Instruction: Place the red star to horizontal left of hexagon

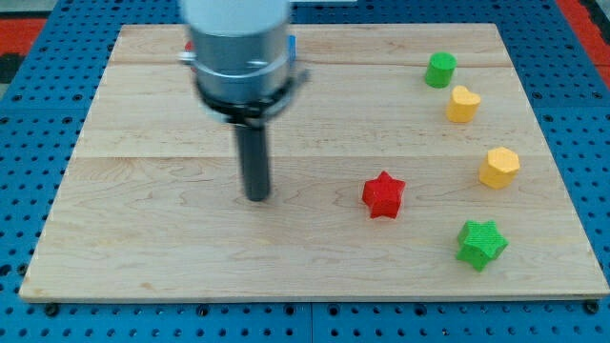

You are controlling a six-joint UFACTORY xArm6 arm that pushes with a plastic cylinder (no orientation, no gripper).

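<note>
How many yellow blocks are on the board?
2. One yellow block sits near the view's top right, just below the green cylinder. The yellow hexagon is lower, right of the red star. The arm may hide others near the top.

No writing, label, brand mark or number is showing anywhere that can be read.
</note>
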